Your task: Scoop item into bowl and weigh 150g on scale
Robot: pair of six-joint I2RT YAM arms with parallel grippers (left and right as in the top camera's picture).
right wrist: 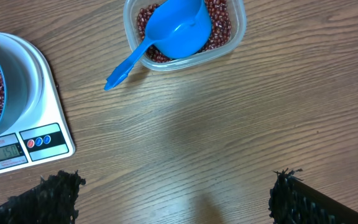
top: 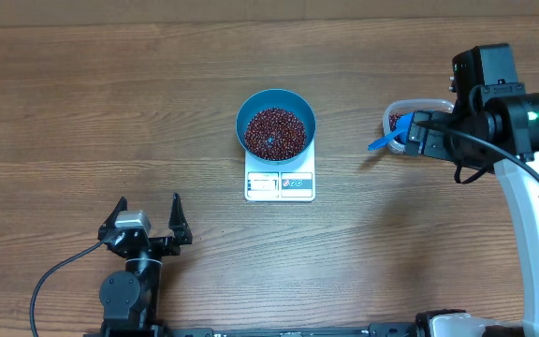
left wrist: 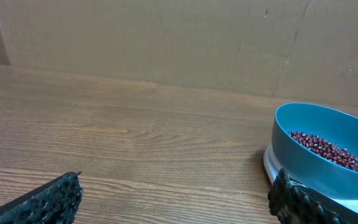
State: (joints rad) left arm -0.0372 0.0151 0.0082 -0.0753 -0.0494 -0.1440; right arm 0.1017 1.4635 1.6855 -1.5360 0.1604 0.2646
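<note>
Nearest, left gripper (top: 150,201) and right gripper (right wrist: 173,186) gape empty; scoop (right wrist: 179,28) lies in tub (right wrist: 236,31); bowl (top: 241,122) of beans (top: 274,132) sits on scale (top: 280,185), so probably just verify the reading.

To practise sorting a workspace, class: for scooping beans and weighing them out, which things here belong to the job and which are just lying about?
Belongs to the job: beans, blue bowl, white scale, blue scoop, clear tub.
Just there: wooden table, cardboard backdrop.
</note>
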